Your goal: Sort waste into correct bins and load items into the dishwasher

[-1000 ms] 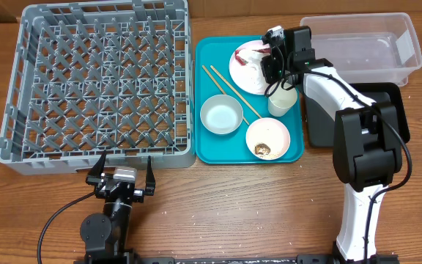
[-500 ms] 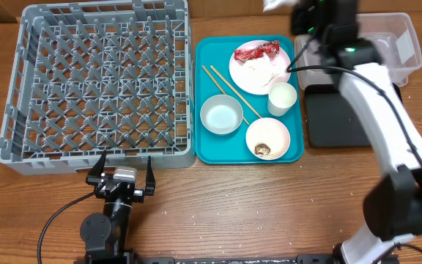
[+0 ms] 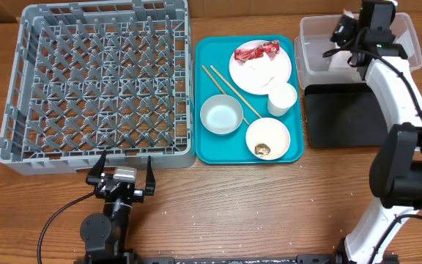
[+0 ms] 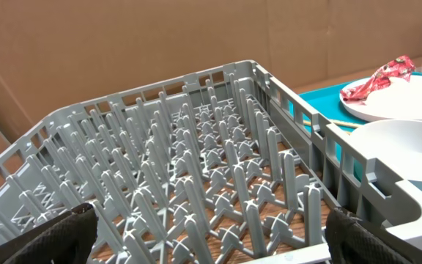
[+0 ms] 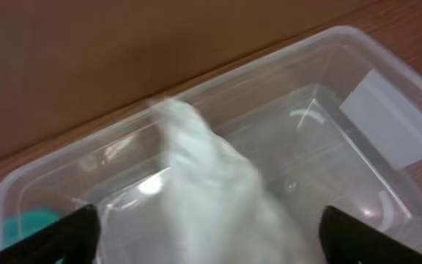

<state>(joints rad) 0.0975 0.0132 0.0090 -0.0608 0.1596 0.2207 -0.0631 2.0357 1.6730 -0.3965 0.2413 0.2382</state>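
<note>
One rack (image 3: 101, 88) on the left of the bench (image 3: 218, 213), one teal tray (image 3: 207, 150) right beside it. On that tray you've got one plate (image 3: 258, 73), one grey bowl (image 3: 221, 115), one pink bowl (image 3: 268, 136), one cup (image 3: 282, 98) and two chopsticks (image 3: 226, 86). One red wrapper (image 3: 257, 50) lies on the plate's far edge. One brown lump (image 3: 263, 150) sits in the pink bowl.

Two bins on the right: clear tub (image 3: 321, 70) far, black tray (image 3: 343, 117) near.

Your right tool (image 3: 341, 31) hangs over the tub, fingers spread wide and released. The one napkin (image 5: 211, 183) is a white blur between them, above the tub's floor. Your left tool (image 3: 123, 164) sits by the rack's near wall, spread wide, empty.

A second ago the right tool was down at the plate on the napkin. Now the napkin's off the plate and the arm has swung far right. The left arm hasn't budged.
</note>
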